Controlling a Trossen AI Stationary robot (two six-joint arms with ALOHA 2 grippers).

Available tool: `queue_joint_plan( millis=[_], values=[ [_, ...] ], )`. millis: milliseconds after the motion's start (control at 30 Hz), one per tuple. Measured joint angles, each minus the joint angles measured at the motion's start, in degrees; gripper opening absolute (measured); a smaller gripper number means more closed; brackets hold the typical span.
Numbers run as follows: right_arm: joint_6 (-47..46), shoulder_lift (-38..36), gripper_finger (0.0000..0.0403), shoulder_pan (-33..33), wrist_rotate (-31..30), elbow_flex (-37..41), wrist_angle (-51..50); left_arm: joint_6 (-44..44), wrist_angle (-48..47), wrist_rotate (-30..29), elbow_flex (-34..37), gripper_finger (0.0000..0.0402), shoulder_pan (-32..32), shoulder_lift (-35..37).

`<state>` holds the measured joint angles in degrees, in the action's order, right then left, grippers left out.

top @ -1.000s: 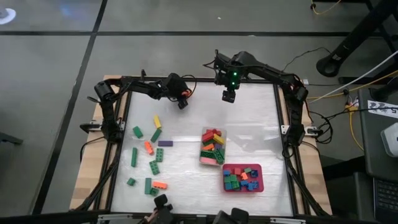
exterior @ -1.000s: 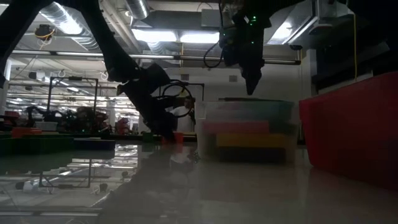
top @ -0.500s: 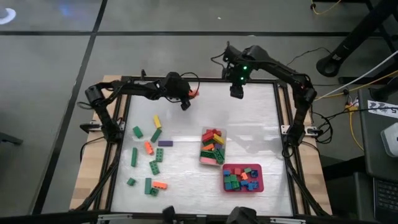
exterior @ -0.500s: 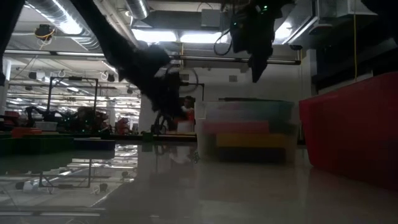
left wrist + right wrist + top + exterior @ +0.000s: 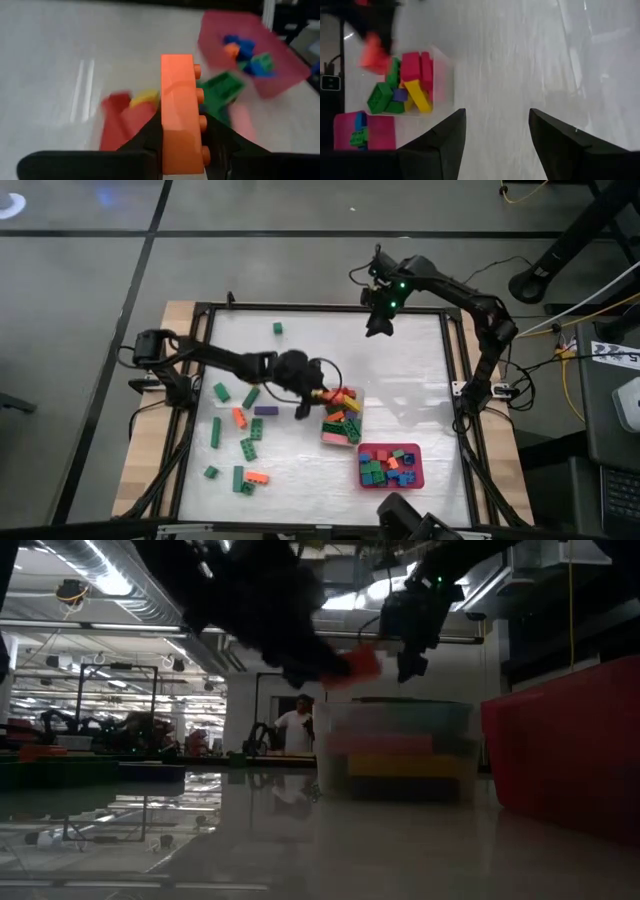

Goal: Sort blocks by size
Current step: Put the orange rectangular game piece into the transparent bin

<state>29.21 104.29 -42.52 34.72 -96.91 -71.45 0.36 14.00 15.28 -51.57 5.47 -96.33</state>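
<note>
My left gripper [image 5: 306,396] reaches in from the table's left and is shut on a long orange brick [image 5: 177,95], just above the left rim of the clear tub [image 5: 356,394]. The tub holds red, green and yellow long bricks [image 5: 340,418]. The red tray [image 5: 415,477] holds short bricks [image 5: 385,465]. Loose green, orange, yellow and purple bricks [image 5: 245,435] lie flat on the table's left half. My right gripper [image 5: 380,322] is open and empty, high near the far edge. My left gripper pinches the orange brick between its two fingers [image 5: 220,142], one on the studded face [image 5: 202,150] and one on the opposite face. The fingers lie along the brick, which sticks out forward past them. It is lifted clear, beside the tub's rim [image 5: 345,705].
A single green brick [image 5: 277,328] lies near the far edge. Open table surface [image 5: 400,370] lies between the tub and the right arm. A black frame [image 5: 455,380] borders the table. A person [image 5: 297,730] stands in the room beyond.
My left gripper has swung from the far edge toward the near right with the orange brick, having closed on it, and now hangs by the clear tub. The green brick at the far edge has come into view. My right gripper has risen a little toward the far edge.
</note>
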Motion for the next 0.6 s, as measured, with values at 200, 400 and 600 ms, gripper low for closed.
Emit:
queue_joint_plan(
  millis=[200,400,600],
  values=[
    [-0.22,0.00,0.0214,0.11,-0.17,5.34,3.65,-3.09,4.46,-8.65,0.00,0.0080,-6.07,0.00],
    [-0.26,0.00,0.0214,0.13,-0.15,6.24,4.47,-3.84,4.99,-13.74,0.00,0.0091,-8.69,-0.02],
    [-0.31,0.00,0.0214,0.13,-0.15,6.24,4.78,-3.96,5.09,-15.77,0.00,0.0126,-9.70,-0.02]
  ],
)
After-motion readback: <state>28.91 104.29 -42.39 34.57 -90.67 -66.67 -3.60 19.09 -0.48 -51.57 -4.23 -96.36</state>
